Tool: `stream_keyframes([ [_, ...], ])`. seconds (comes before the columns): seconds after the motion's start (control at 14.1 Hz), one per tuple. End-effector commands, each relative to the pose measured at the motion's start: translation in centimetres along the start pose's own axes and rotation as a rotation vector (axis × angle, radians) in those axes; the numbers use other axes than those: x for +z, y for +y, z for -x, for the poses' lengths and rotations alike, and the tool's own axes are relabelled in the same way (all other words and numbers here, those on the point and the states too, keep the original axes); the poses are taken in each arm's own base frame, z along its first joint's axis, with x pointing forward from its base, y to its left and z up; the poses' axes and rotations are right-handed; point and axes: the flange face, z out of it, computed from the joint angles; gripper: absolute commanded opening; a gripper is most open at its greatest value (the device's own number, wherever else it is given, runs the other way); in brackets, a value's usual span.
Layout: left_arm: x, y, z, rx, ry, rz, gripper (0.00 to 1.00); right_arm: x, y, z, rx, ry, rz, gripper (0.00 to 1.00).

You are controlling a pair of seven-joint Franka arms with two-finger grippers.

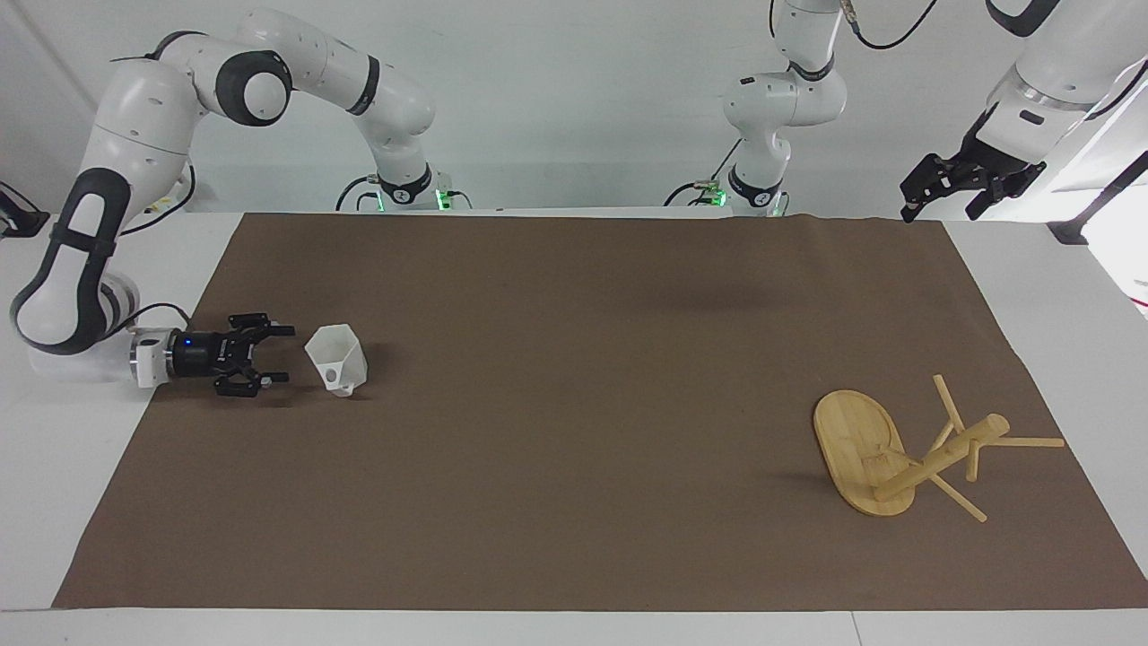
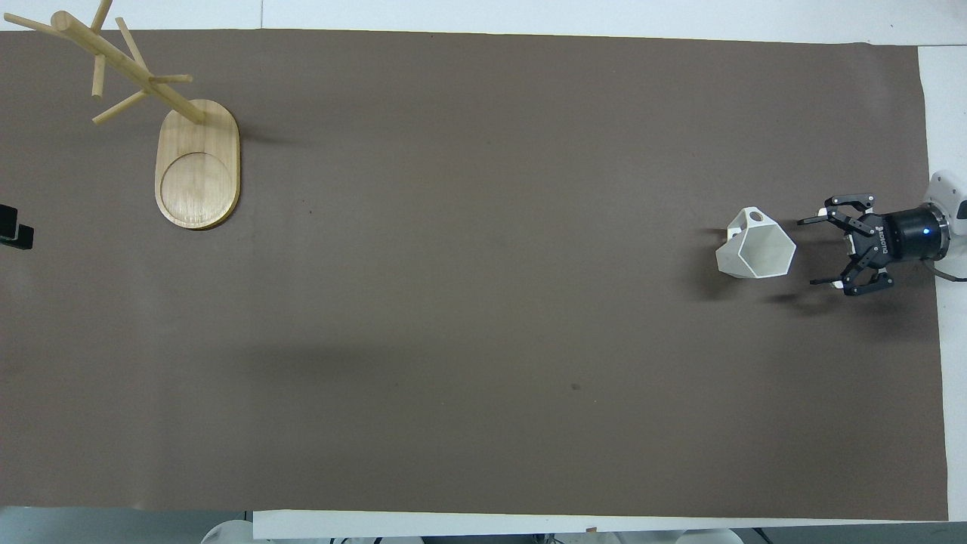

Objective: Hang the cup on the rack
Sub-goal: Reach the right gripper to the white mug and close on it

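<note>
While the left arm is waiting raised at its own end of the desk [image 1: 1031, 296], with the left pincer [image 1: 942, 205] hanging about midway between the desk's front and back, its fingers spread apart and holding nothing, the right arm is reaching low over the brown mat [image 1: 574, 413]. Lying level and close to the mat, the right pincer [image 1: 280, 354] [image 2: 807, 252] is pointing at the cup [image 1: 337, 359] [image 2: 755, 253] with its fingers spread wide and nothing between them; it is sitting just beside the cup, toward the right arm's end of the desk, and is not touching it. Standing on its narrow base, the white cup is upright, its open mouth facing up. Well apart from it, toward the left arm's end and slightly farther from the robots, the wooden rack [image 1: 865, 462] [image 2: 198, 166] is standing on its oval base, with nothing hanging on its pegs.
</note>
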Motion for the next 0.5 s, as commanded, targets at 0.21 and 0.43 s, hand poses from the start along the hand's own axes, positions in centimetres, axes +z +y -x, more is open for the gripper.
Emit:
stream_keyframes([
  [0.21,-0.06,-0.12,0.82,-0.005,-0.008,-0.007,1.0,2.88,0.22,0.99,0.019,-0.008,0.036,1.0],
  [0.43,-0.06,-0.13,0.82,-0.005,-0.008,-0.009,1.0,3.37,-0.23,1.4,0.027,0.003,0.034,1.0],
])
